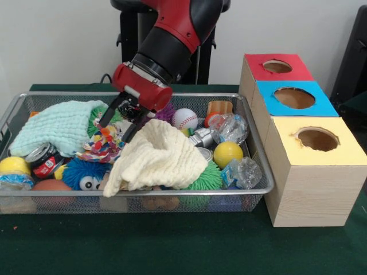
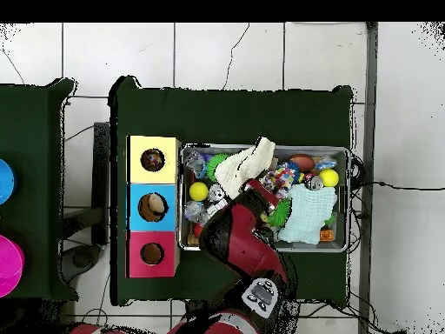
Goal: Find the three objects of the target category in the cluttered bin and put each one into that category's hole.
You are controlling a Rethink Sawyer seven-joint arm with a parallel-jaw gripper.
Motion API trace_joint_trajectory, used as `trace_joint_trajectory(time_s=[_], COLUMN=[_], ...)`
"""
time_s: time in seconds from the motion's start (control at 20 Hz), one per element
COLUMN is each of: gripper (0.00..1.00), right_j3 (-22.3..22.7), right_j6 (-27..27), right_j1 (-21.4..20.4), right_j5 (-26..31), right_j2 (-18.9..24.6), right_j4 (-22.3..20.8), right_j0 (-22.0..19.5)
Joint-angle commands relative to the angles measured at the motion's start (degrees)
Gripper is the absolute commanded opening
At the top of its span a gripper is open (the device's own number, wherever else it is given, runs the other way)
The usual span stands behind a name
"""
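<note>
1. The gripper hung low over the middle-left of the wire-mesh bin, its black fingers spread apart and empty, tips angled down toward the camera side.
2. A spotted cloth lay bunched directly under and just in front of those tips, wedged between the mint-green towel and the cream waffle towel; whether the tips touched it could not be told.
3. Its long axis seemed to run across the bin, roughly crosswise to the fingers' opening, so a short straight descent looked enough to straddle it.
4. Only this one spotted cloth was visible; any others were hidden under the clutter.
5. In the front view the yellow-topped box and its hole stood outside the bin's right end on the green worktop, nearest the camera, well apart from the gripper.
6. The cream towel's edge lay close enough to be pinched along with the cloth.
</note>
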Motion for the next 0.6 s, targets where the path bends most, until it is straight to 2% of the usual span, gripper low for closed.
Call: trace_joint_trajectory(time_s=[0.05, 0.3, 0.6], gripper=[1.00, 1.00, 1.00], right_j3=[-3.2, -3.6, -3.7], right_j6=[10.0, 10.6, 8.8], right_j1=[2.7, 4.0, 4.0], right_j5=[-4.2, -3.8, 3.4], right_j2=[1.5, 2.4, 5.5], right_j4=[0.6, 0.5, -1.5], right_j0=[-2.1, -2.9, -4.7])
